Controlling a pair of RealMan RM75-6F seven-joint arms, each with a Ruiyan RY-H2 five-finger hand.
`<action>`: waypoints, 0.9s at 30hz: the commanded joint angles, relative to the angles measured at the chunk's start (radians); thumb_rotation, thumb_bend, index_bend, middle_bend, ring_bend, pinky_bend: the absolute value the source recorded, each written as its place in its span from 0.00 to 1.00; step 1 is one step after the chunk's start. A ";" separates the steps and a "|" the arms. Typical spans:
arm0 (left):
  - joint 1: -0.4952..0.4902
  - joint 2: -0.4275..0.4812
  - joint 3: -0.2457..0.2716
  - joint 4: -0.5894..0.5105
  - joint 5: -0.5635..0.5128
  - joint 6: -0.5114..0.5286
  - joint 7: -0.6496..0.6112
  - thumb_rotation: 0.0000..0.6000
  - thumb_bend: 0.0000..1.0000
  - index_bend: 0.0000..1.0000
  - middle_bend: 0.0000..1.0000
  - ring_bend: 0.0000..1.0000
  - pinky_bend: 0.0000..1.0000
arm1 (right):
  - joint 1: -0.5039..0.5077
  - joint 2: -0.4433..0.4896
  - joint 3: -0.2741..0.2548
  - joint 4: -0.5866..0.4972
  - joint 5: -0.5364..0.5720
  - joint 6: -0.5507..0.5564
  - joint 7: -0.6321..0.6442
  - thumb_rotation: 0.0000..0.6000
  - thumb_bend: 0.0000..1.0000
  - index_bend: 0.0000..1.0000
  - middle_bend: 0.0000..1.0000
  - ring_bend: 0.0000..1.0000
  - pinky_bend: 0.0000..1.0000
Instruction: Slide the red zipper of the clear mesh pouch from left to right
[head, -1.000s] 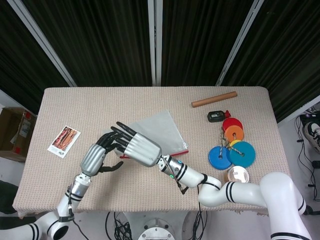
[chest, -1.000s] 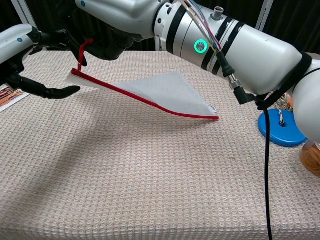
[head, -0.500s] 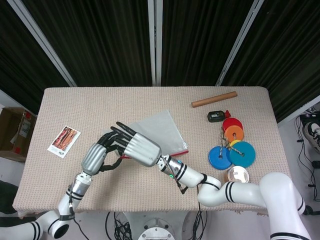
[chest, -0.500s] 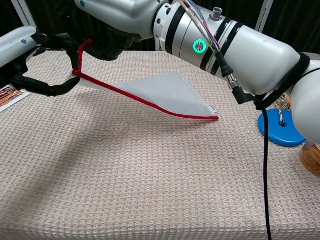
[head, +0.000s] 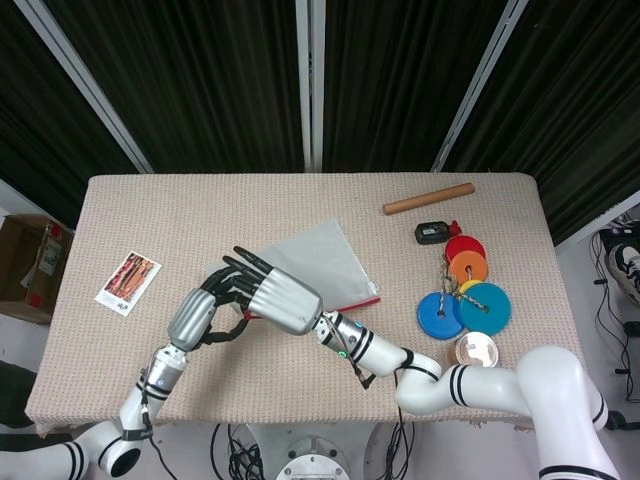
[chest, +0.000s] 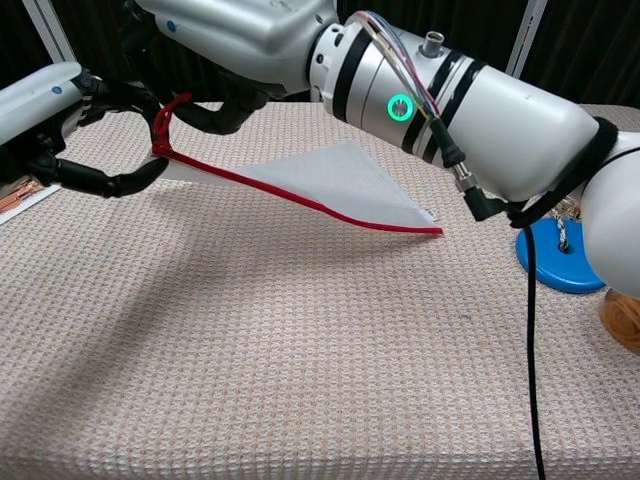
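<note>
The clear mesh pouch (head: 322, 262) (chest: 335, 178) lies near the table's middle, its red zipper edge (chest: 300, 202) facing me. Its left end is lifted off the cloth and its right corner rests on the table. My right hand (head: 283, 298) (chest: 235, 40) reaches across from the right, and its dark fingers hold the red pull loop (chest: 166, 118) at the pouch's left end. My left hand (head: 196, 318) (chest: 70, 95) is at that same corner. Its thumb touches the corner from below and its fingers lie above it. In the head view the right hand hides the pull.
A photo card (head: 128, 283) (chest: 14, 193) lies at the left. A wooden rod (head: 428, 198), a black device (head: 432, 233), stacked coloured discs (head: 465, 290) (chest: 560, 262) and a small round cup (head: 474, 350) stand at the right. A cardboard box (head: 25, 265) sits beyond the left edge.
My left hand has closed further on the pouch's left corner, so that its thumb now touches it. The right hand still holds the raised red pull.
</note>
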 joint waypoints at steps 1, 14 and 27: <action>0.007 -0.005 0.005 0.009 -0.010 0.010 -0.043 1.00 0.45 0.66 0.26 0.10 0.15 | -0.017 0.006 -0.016 0.004 -0.010 0.016 0.005 1.00 0.54 0.94 0.33 0.05 0.04; 0.028 -0.012 0.019 0.030 -0.030 0.031 -0.159 1.00 0.48 0.67 0.27 0.10 0.15 | -0.065 -0.004 -0.062 0.044 -0.042 0.053 0.018 1.00 0.54 0.95 0.33 0.05 0.04; 0.034 -0.005 0.013 0.027 -0.047 0.034 -0.222 1.00 0.48 0.68 0.27 0.10 0.15 | -0.083 -0.043 -0.076 0.103 -0.078 0.085 0.038 1.00 0.54 0.96 0.33 0.05 0.02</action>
